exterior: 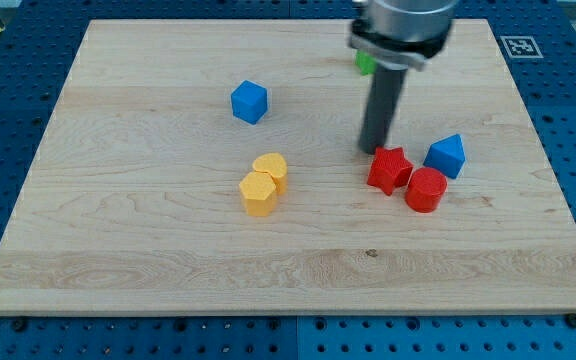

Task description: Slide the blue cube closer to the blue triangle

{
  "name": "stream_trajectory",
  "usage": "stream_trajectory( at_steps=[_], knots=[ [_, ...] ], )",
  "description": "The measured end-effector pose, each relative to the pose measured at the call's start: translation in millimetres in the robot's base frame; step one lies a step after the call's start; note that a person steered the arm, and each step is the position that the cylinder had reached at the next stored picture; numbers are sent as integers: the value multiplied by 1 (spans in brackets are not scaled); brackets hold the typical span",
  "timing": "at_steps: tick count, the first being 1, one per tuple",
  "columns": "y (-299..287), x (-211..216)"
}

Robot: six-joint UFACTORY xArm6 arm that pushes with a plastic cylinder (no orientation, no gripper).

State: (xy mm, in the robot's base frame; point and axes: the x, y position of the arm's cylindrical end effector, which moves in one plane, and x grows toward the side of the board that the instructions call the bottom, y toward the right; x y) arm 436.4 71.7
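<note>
— Where is my tip [372, 151] now?
— It stands just above the red star block [389, 168], right of the board's middle. There is no claw, only a rod, holding nothing.
— And the blue cube [249, 101]?
— Well apart, toward the top-left. The blue triangle [446, 155] touches the red cylinder [426, 190]. Two yellow blocks [263, 184] sit mid-board; a green block [364, 63] is half hidden.

wood board [118, 260]: 2 blue [249, 101] [447, 155], 2 red [389, 169] [426, 190], 2 yellow [271, 169] [258, 194], 1 green [364, 63] blks.

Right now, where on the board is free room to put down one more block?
Free: the whole strip along the view's bottom, and the view's left, beside the blue cube and yellow blocks. Crowded: the view's right, where my tip meets the red star, red cylinder and blue triangle.
</note>
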Motion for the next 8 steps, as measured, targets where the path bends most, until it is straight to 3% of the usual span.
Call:
stream_trajectory(
  at_steps=[2, 3, 4, 8],
  knots=[
    [-168, -19],
    [-207, -90],
    [-207, -107],
    [-131, -94]
  ],
)
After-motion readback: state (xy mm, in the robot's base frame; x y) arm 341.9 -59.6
